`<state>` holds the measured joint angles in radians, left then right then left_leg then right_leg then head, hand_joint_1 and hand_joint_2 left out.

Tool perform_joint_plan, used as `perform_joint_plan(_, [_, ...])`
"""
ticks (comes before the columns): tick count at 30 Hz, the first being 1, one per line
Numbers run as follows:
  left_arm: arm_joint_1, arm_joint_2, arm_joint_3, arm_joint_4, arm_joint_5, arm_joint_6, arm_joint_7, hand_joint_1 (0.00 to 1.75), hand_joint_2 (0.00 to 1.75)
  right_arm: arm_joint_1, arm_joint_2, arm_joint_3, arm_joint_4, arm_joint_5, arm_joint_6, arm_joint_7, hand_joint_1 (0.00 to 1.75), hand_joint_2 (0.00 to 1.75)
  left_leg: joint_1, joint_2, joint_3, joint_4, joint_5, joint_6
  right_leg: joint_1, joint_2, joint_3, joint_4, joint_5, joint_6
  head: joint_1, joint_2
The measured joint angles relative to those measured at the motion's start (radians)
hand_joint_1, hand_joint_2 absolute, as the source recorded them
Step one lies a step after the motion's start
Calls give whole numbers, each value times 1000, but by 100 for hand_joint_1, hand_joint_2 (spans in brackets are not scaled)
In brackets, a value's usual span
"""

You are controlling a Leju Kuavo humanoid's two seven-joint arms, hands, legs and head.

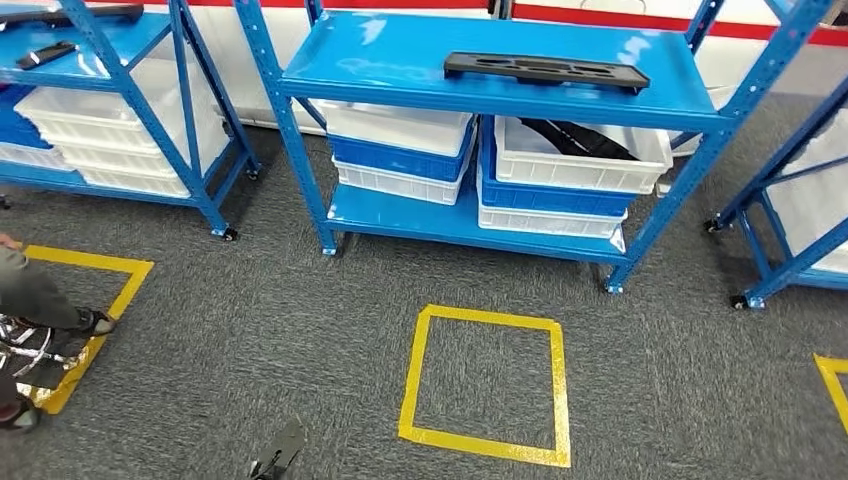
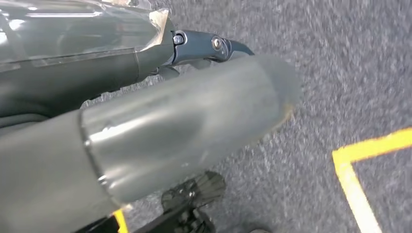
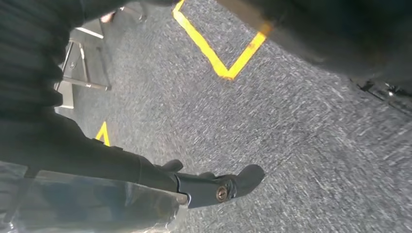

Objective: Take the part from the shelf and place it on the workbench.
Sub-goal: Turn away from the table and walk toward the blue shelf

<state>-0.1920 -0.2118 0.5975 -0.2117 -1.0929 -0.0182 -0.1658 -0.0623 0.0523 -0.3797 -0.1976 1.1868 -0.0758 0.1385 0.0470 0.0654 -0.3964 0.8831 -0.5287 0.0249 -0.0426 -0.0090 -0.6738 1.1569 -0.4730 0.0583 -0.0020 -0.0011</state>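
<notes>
Grey carpet, black part (image 1: 546,70) atop blue shelf (image 1: 400,62), both hands' grip state unclear

A part (image 1: 546,70) lies on the top level of the middle shelf (image 1: 480,95); below it, on the lower level, sit 2 stacks of bins (image 1: 500,165) side by side; the right stack's top bin (image 1: 580,150) holds what may be more parts; a taped square (image 1: 487,385) marks the floor in front of this shelf; a second shelf (image 1: 110,110) stands to the left, a third (image 1: 800,200) to the right; a person's foot (image 1: 95,322) rests at the left taped square (image 1: 85,320).
</notes>
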Motion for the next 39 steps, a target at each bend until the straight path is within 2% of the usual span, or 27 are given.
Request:
perform_joint_plan(2, [3, -3, 0, 0, -1, -1, 0, 0, 0, 4, -4, 0, 0, 0, 1, 1, 0, 175, 7, -4, 10, 1, -8, -9, -3, 6, -66, 97, -22, 7, 3, 0])
perform_joint_plan(3, [5, -4, 0, 0, -2, -1, -1, 0, 0, 6, -5, 0, 0, 0, 1, 1, 0, 175, 14, -6, 19, 1, -15, -18, -7, 7, -76, 98, -15, 18, 3, 0])
perform_joint_plan(6, [10, -3, 1, 0, -2, -1, 0, 0, 0, 11, -4, 0, 2, 0, 2, 2, 0, 175, 38, -11, 60, 8, -50, -60, -28, -11, -23, -61, 60, 74, 9, 0])
perform_joint_plan(7, [11, -2, 1, 0, -2, -1, 0, 0, 0, 11, -3, 0, 3, 0, 3, 2, 0, 175, 41, -10, 72, 13, -65, -74, -28, -19, -8, -96, 70, 74, 15, 0])
perform_joint_plan(8, [12, 0, 1, 0, -3, -1, 0, 0, 0, 11, -1, 0, 4, 0, 4, 2, 0, 175, 42, -8, 83, 16, -80, -87, -29, -24, -5, -106, 72, 60, 17, 0])
perform_joint_plan(9, [11, 1, 1, 0, -4, 0, 0, 0, 0, 9, 0, 0, 6, 0, 5, 2, 0, 175, 42, -7, 93, 18, -88, -97, -25, -24, -8, -93, 58, 36, 18, 0])
perform_joint_plan(10, [7, 0, 1, 0, -4, 1, 0, 0, 0, 7, -2, 0, 5, 0, 4, 2, 0, 175, 44, -7, 93, 26, -87, -104, -24, -18, -2, -85, 45, 10, 11, 0])
perform_joint_plan(11, [3, -1, 1, 0, -5, 2, 0, 0, 0, 7, -3, 0, 4, 1, 4, 1, 0, 175, 48, -12, 81, 54, -72, -108, -23, -12, 1, -82, 37, -5, 3, 0])
perform_joint_plan(13, [-5, -3, 1, 0, -5, 3, -1, 0, 0, 6, -4, 0, 3, 3, 4, 0, 0, 175, 48, -34, -2, 185, -34, -103, -14, -3, 21, -89, 21, -23, -6, 0])
perform_joint_plan(14, [-4, -4, 1, 0, -5, 2, -1, 0, 0, 6, -4, 0, 3, 4, 3, 0, 0, 175, 44, -44, -62, 266, -37, -96, -9, 2, 35, -99, 14, -30, -9, 0])
perform_joint_plan(16, [2, -3, 1, 0, -5, 1, 0, 0, 0, 6, -1, 0, 3, 6, 3, -1, 0, 175, 25, -52, -169, 378, -106, -77, 3, 17, 71, -119, 1, -43, -13, 0])
perform_joint_plan(18, [7, -3, 1, 1, -5, 1, 0, 0, 0, 9, 1, 0, 3, 7, 3, -1, 0, 175, -1, -54, -239, 391, -178, -48, 20, 33, 114, -138, -16, -53, -14, 0])
perform_joint_plan(19, [7, -3, 1, 1, -5, 1, 0, 0, 0, 11, 1, 0, 3, 8, 3, -1, 0, 175, -16, -56, -260, 365, -180, -27, 31, 39, 136, -146, -25, -58, -15, 0])
perform_joint_plan(20, [8, -2, 1, 1, -5, 1, 0, 0, 0, 14, 2, 0, 3, 10, 3, -1, 0, 175, -35, -60, -273, 322, -145, 2, 42, 44, 158, -154, -35, -63, -16, 0])
perform_joint_plan(22, [14, 6, 1, 1, -5, 2, 0, 0, 0, 21, 11, -1, 6, 13, 3, -1, 0, 175, -80, -81, -279, 210, 15, 77, 57, 50, 190, -169, -55, -71, -6, 0])
perform_joint_plan(23, [18, 12, 1, 1, -6, 3, 1, 0, 0, 21, 17, -1, 8, 15, 4, -2, 0, 175, -97, -92, -272, 166, 84, 103, 59, 53, 199, -176, -64, -72, 0, 0])
perform_joint_plan(24, [21, 14, 1, 2, -6, 4, 1, 0, 0, 20, 20, -2, 9, 17, 4, -2, 0, 175, -107, -99, -265, 138, 128, 118, 60, 57, 208, -180, -70, -72, 4, 0])
perform_joint_plan(26, [19, 12, 1, 1, -7, 7, 2, 0, 0, 13, 20, -4, 9, 21, 3, -3, 0, 175, -108, -98, -237, 112, 132, 116, 62, 59, 219, -171, -74, -64, -2, 0])
perform_joint_plan(28, [12, 8, 2, 0, -7, 11, 0, 0, 0, 9, 17, -7, 8, 25, 0, -3, 0, 87, -101, -94, -206, 90, 126, 113, 63, 46, 198, -108, -76, -53, -9, 0])
perform_joint_plan(30, [8, 5, 2, 0, -7, 14, -2, 0, 0, 3, 13, -9, 8, 30, -1, -3, 0, 0, -91, -89, -181, 80, 115, 109, 56, 33, 129, 8, -105, -42, -11, 0])
perform_joint_plan(32, [7, 2, 2, 0, -7, 16, -1, 0, 0, 0, 9, -12, 8, 33, -2, -3, 0, 0, -78, -87, -163, 78, 98, 98, 42, 28, 51, 98, -155, -30, -11, 0])
perform_joint_plan(33, [7, 0, 2, 0, -8, 17, 0, 0, 0, 0, 6, -14, 8, 33, -1, -3, 0, 0, -71, -87, -152, 78, 88, 88, 33, 26, 28, 106, -166, -20, -11, 0])
perform_joint_plan(34, [8, 0, 2, 0, -8, 17, 2, 0, 0, 0, 3, -15, 8, 33, 0, -3, 0, 0, -63, -88, -139, 78, 77, 78, 23, 23, 20, 83, -158, -4, -11, 0])
perform_joint_plan(36, [8, -1, 2, 0, -8, 18, 4, 0, 0, 2, 0, -16, 8, 33, 2, -2, 0, 0, -51, -90, -118, 82, 55, 56, 4, 16, 40, -38, -70, 40, -10, 0])
perform_joint_plan(37, [8, -1, 3, 0, -8, 18, 5, 0, 0, 3, -1, -16, 8, 34, 2, -2, 0, 0, -48, -90, -109, 89, 41, 45, -3, 9, 50, -98, -24, 52, -7, 0])
perform_joint_plan(38, [8, -1, 3, 0, -9, 18, 6, 0, 0, 2, -2, -17, 9, 34, 3, -2, 0, 0, -47, -88, -105, 95, 29, 34, -4, 3, 60, -137, 10, 52, -5, 0])
perform_joint_plan(39, [8, -1, 3, 0, -9, 18, 6, 0, 0, 1, -3, -17, 9, 34, 4, -2, 0, 0, -48, -86, -101, 102, 18, 24, -2, -1, 64, -155, 30, 40, -4, 0])
